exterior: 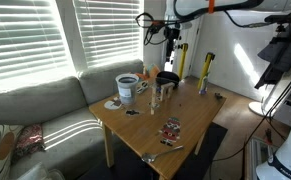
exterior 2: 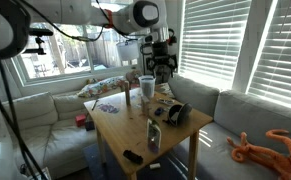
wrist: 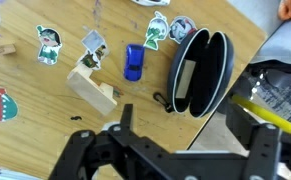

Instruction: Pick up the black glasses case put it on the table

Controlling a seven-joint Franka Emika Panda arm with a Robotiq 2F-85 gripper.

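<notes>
The black glasses case (wrist: 200, 72) lies on the light wood table (wrist: 45, 130) close to its edge, hinged open so its inside shows. It also shows in both exterior views (exterior: 168, 78) (exterior 2: 177, 112). My gripper (wrist: 190, 125) is open and empty, hanging in the air above the table with the case ahead of its fingers in the wrist view. In both exterior views the gripper (exterior: 170, 45) (exterior 2: 161, 65) is well above the table top and touches nothing.
A white-and-blue cup (exterior: 127, 88) stands near the case. A wooden block (wrist: 90, 90), a small blue toy car (wrist: 134, 62) and several stickers lie on the table. A grey sofa (exterior: 35, 110) is beside it.
</notes>
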